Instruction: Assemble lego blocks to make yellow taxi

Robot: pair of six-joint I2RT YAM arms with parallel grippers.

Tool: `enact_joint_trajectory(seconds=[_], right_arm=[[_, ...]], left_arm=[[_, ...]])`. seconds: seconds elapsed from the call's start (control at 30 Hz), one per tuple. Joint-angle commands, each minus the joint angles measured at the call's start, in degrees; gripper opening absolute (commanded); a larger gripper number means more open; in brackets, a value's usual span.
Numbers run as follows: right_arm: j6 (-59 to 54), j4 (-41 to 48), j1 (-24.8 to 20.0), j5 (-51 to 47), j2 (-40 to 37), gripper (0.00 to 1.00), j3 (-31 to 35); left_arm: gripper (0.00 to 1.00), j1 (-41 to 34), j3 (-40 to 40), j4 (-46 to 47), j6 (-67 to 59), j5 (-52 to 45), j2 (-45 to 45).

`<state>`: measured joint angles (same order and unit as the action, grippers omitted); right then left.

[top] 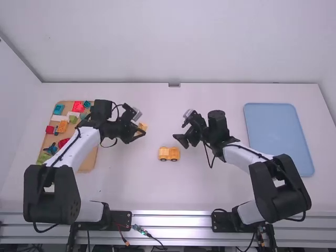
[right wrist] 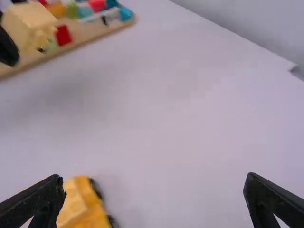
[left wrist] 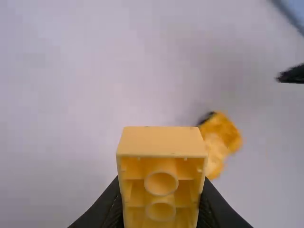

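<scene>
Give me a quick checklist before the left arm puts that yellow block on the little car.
1. Block gripped by the left pincer: ok.
2. Car standing on its wheels: ok.
3. Block lined up above the car: not ok, it is off to the left arm's side.
4. Right pincer open and empty: ok.
5. Block turned the right way for the car: cannot tell.

We see open white plastic-smooth tabletop (top: pixel 157 191) nearest the camera, and a gap between the black two-finger left gripper (top: pixel 140 130) and matching right gripper (top: pixel 180 137). A low yellow-orange wheeled block vehicle (top: pixel 169 153) sits below our straight route between them.
</scene>
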<state>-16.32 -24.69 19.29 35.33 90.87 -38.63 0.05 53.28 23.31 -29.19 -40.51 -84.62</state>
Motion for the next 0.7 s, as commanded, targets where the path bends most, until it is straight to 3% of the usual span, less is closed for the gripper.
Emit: enact_joint_trajectory(seconds=[0.0, 0.2, 0.37, 0.57, 0.67], right_arm=[[4.3, -0.4, -1.4, 15.7, -1.5, 0.99, -2.0], [4.6, -7.5, -4.1, 36.0, -1.5, 0.99, -2.2], [5.0, -13.9, -3.7, 38.1, -1.5, 0.99, -2.2], [12.8, -21.9, -1.7, 37.7, -1.5, 0.96, -2.2], [16.6, -25.6, -0.8, 37.6, -1.4, 0.91, -2.2]], left_arm=[[0.02, -0.8, -0.5, 0.2, -17.1, -15.9, 1.5], [0.02, -1.8, -1.5, -1.4, -21.8, -25.6, 1.4], [0.02, -4.6, -3.9, -8.8, -21.2, -34.0, 1.5], [0.02, -6.7, -5.3, -18.2, -11.5, -33.7, 1.4], [0.02, -8.0, -7.3, -25.2, -7.8, -34.8, 1.4]])
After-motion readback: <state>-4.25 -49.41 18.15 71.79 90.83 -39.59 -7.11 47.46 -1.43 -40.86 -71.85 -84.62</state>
